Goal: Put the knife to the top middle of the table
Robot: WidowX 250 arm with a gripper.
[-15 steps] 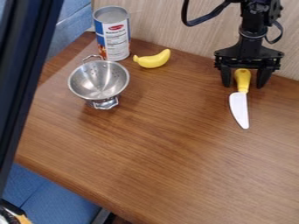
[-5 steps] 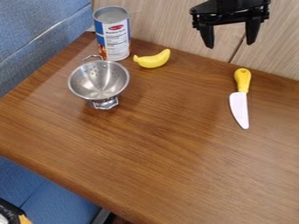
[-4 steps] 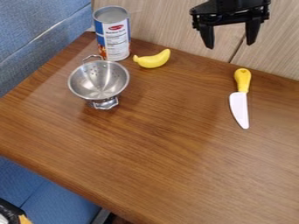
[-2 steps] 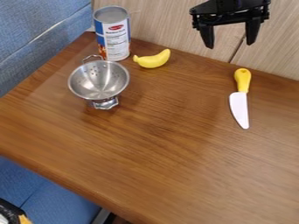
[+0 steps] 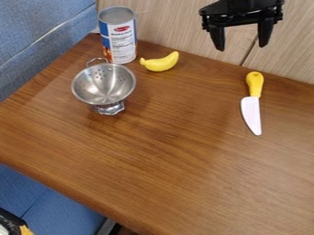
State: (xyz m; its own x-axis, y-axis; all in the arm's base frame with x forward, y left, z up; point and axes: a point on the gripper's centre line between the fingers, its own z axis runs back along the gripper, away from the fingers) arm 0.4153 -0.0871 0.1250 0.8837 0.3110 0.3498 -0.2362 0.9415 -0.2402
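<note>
My gripper (image 5: 242, 44) hangs open at the top right of the camera view, in front of the wood-panel wall, with nothing between its fingers. Lower and slightly to the right of it, apart from it, the knife (image 5: 252, 109) lies flat on the brown wooden table (image 5: 178, 179). Its yellow handle points to the wall at the back and its white blade points toward the front of the view.
At the back left stands a tall can (image 5: 119, 37), with a metal colander (image 5: 103, 84) just in front of it. A yellow toy banana (image 5: 160, 61) lies right of the can, near the back edge. The wall (image 5: 178, 27) rises behind the table.
Three seconds ago the gripper was low around the knife's yellow handle; it has since risen away, leaving the knife in place. Over the last second nothing has visibly moved.
</note>
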